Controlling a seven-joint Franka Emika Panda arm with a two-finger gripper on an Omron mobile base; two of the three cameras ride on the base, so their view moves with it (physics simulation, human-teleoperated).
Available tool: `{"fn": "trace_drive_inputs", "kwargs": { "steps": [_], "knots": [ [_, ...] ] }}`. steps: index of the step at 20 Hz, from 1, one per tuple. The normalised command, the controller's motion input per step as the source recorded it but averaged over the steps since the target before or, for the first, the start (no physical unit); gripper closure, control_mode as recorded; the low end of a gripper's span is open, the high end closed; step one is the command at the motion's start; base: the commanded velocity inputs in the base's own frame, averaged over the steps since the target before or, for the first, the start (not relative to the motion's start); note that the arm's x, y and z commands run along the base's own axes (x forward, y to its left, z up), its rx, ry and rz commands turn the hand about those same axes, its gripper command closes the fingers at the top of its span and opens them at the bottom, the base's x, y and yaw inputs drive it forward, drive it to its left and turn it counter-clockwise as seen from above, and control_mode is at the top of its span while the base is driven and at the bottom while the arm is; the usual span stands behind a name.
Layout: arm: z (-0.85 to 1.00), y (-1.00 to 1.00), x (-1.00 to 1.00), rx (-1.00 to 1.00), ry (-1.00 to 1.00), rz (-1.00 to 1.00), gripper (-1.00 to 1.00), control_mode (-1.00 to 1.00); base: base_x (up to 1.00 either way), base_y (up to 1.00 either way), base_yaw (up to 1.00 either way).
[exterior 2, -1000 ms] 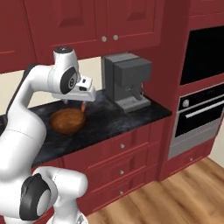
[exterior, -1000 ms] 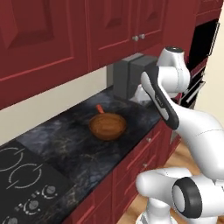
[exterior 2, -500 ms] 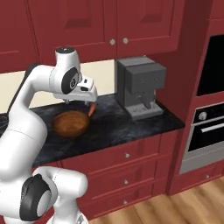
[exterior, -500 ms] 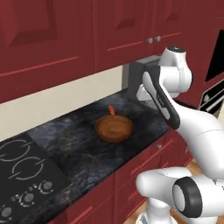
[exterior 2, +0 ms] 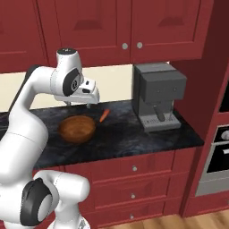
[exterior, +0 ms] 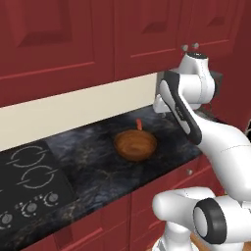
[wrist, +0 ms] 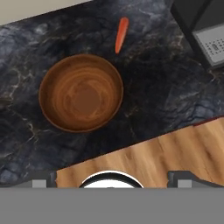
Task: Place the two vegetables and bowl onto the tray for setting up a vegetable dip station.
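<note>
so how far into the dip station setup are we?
Nothing placed yet. The wooden bowl and the carrot lie apart on the dark counter, untouched. The gripper is open and holds nothing, up above them. All placements remain.

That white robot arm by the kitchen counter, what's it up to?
It is setting up a vegetable dip station. Its pincer hangs open above the dark stone counter, holding nothing. Below it sit a wooden bowl and, just beyond the bowl, a small carrot, apart from it. A grey coffee machine stands to one side. Nothing has been picked up yet.
</note>
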Motion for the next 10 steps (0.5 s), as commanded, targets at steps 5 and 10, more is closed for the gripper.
{"fn": "trace_drive_inputs", "kwargs": {
  "steps": [5, 10],
  "knots": [
    [0.0, 0.0, 0.0, 0.0, 0.0, 0.0, -1.0, 1.0, 0.01, -0.46, 0.33],
    [0.0, 0.0, 0.0, 0.0, 0.0, 0.0, -1.0, 1.0, 0.0, -0.45, 0.36]
  ]
}}
